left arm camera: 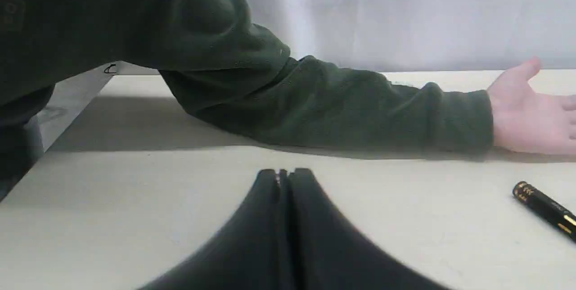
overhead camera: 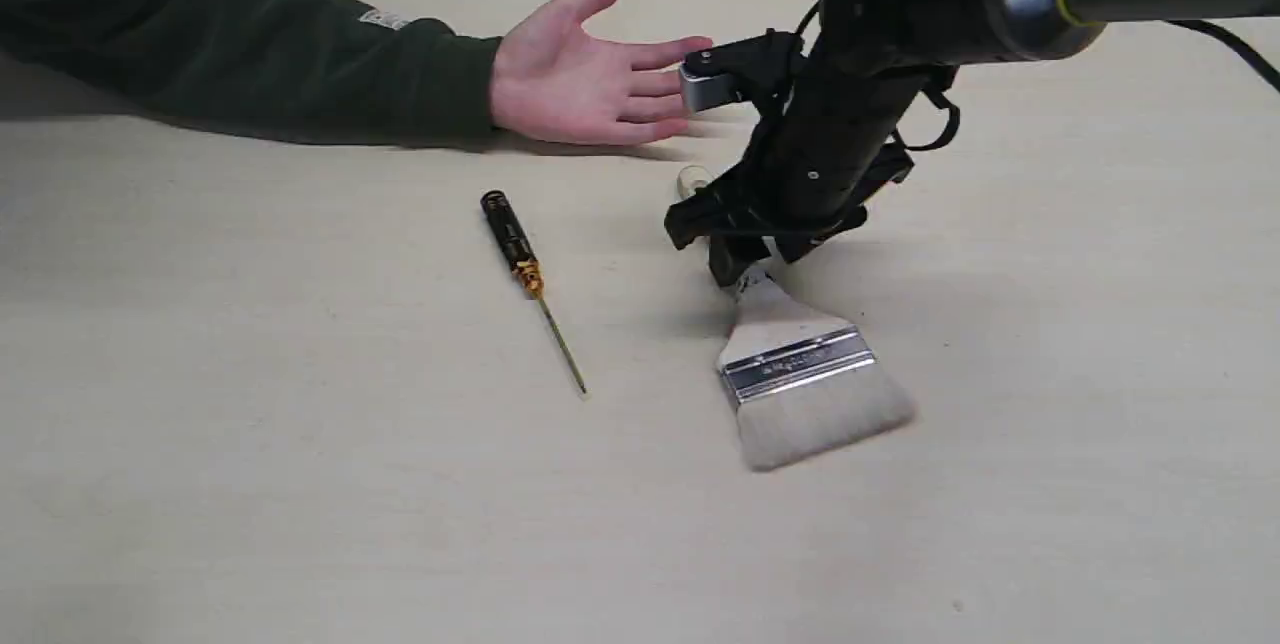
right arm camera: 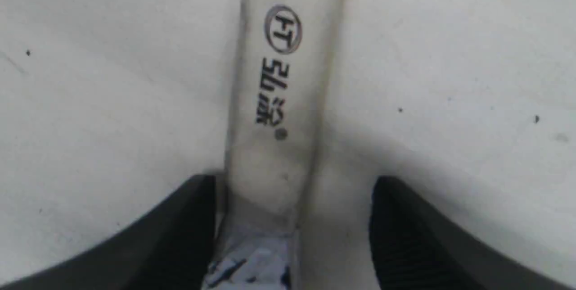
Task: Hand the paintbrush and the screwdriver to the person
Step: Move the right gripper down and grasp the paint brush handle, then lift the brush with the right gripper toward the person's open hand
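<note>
Pale wood tabletop [overhead camera: 300, 504] across the exterior view. At the far side, the person's hand [overhead camera: 580, 79] resting palm-up, fingers pointing right, with the dark green sleeve [overhead camera: 250, 54] stretching off to the left. Nearer the camera, just this side of the wrist, the screwdriver [overhead camera: 525, 269] flat on the table, black handle toward the hand and thin shaft pointing away from it. To its right and well apart, the paintbrush [overhead camera: 800, 364], also flat, bristles toward the camera and handle toward the hand. Right gripper [overhead camera: 738, 269] down over that handle, on a black arm slanting in from the upper right.

Left wrist view: left gripper [left arm camera: 283, 175] raised well above bare table, its 2 black fingers [left arm camera: 265, 200] pressed together with nothing between them. Beyond it, the sleeve [left arm camera: 315, 101] lying across the table. Hand [left arm camera: 531, 110] and the gold-ringed butt of the screwdriver [left arm camera: 542, 206] at the frame's edge, both well apart from the gripper.

Right wrist view: right gripper [right arm camera: 292, 182] spread wide, 1 finger [right arm camera: 180, 227] on each side of the paintbrush handle [right arm camera: 279, 101]. 1 finger seemingly against the handle's edge, contact uncertain through the blur. The other plainly apart, with bare table in the gap. Handle flat on the table, printed with a ringed mark and dark characters. Not clamped.
</note>
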